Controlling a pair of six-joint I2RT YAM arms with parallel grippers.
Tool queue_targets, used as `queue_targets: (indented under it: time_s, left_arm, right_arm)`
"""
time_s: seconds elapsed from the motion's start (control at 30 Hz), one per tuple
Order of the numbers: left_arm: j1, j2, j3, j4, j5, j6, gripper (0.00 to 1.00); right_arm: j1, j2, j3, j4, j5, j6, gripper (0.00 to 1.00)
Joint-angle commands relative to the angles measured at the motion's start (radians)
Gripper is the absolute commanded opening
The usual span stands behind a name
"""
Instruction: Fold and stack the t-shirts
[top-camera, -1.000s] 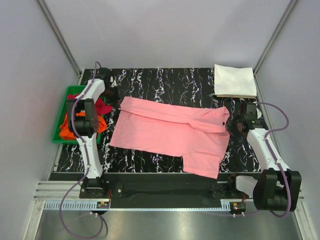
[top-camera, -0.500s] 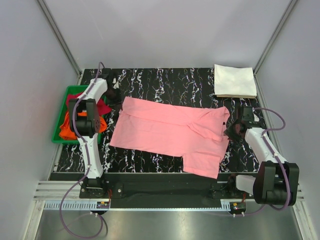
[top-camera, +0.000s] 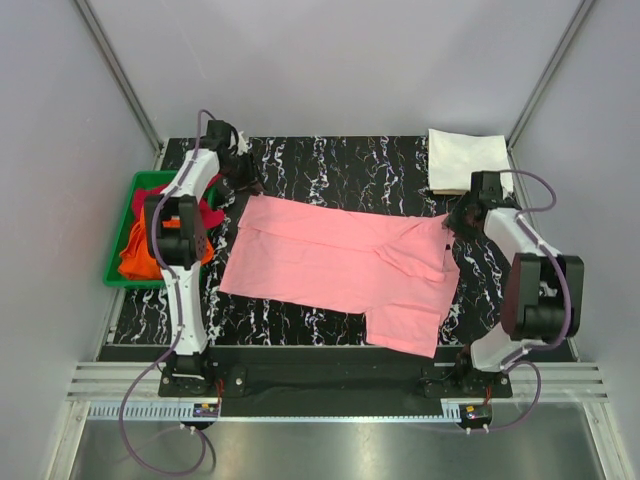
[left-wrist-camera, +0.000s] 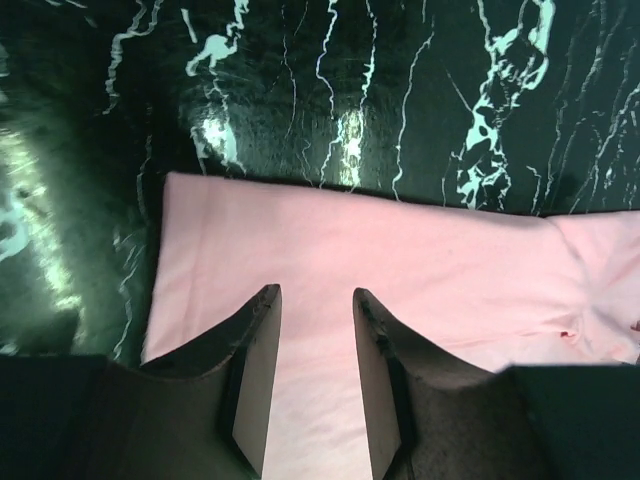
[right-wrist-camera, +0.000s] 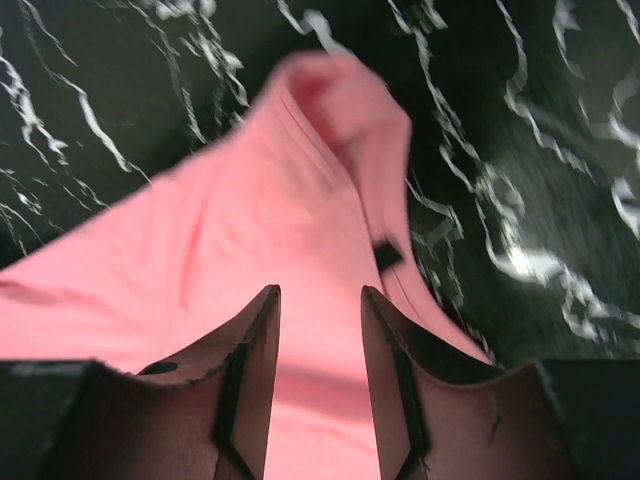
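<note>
The left gripper (left-wrist-camera: 315, 295) hovers with its jaws parted a narrow way and nothing between them, over the far-left corner of the pink t-shirt (top-camera: 340, 265). The right gripper (right-wrist-camera: 318, 292), likewise parted and empty, hangs over the shirt's far-right corner, where a ribbed edge curls up. The shirt lies spread on the table (top-camera: 340, 160), and the two grippers at the ends of its far edge suggest a paired pinch for a fold. A folded white t-shirt (top-camera: 470, 162) lies beyond that right corner. Left of the pink shirt, a green tray (top-camera: 115, 250) holds the orange t-shirt (top-camera: 130, 260) and the dark red t-shirt (top-camera: 205, 212).
</note>
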Motion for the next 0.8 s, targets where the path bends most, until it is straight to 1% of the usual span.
queue_targets:
  time_s: [0.0, 0.07, 0.2, 0.37, 0.53, 0.6, 0.63, 0.7, 0.73, 0.77]
  left_arm:
    - [-0.015, 0.057, 0.059, 0.058, 0.056, -0.046, 0.4]
    - [-0.015, 0.082, 0.081, 0.061, 0.028, -0.052, 0.4]
    - [-0.015, 0.119, 0.104, 0.073, 0.005, -0.067, 0.4]
    - [-0.013, 0.16, 0.104, 0.084, -0.027, -0.092, 0.4]
    - [-0.015, 0.165, 0.072, 0.087, -0.07, -0.104, 0.4]
    - [-0.015, 0.154, 0.061, 0.09, -0.101, -0.107, 0.4]
    - [-0.016, 0.149, 0.049, 0.09, -0.114, -0.109, 0.4]
    - [-0.015, 0.139, 0.04, 0.091, -0.151, -0.11, 0.4]
    - [-0.015, 0.136, 0.032, 0.091, -0.164, -0.113, 0.4]
    - [-0.015, 0.136, 0.029, 0.091, -0.174, -0.119, 0.41]
  right_arm:
    - [-0.013, 0.107, 0.113, 0.109, -0.06, -0.135, 0.45]
    - [-0.014, 0.138, 0.133, 0.123, -0.094, -0.151, 0.44]
    - [-0.025, 0.189, 0.149, 0.141, -0.061, -0.151, 0.44]
    - [-0.034, 0.238, 0.152, 0.147, -0.061, -0.185, 0.43]
    - [-0.05, 0.298, 0.175, 0.175, -0.078, -0.216, 0.38]
    - [-0.056, 0.328, 0.19, 0.175, -0.074, -0.217, 0.33]
    - [-0.057, 0.336, 0.196, 0.176, -0.076, -0.214, 0.26]
    - [-0.066, 0.35, 0.205, 0.172, -0.085, -0.208, 0.2]
    - [-0.068, 0.35, 0.205, 0.173, -0.078, -0.205, 0.14]
    - [-0.073, 0.356, 0.204, 0.16, -0.065, -0.193, 0.1]
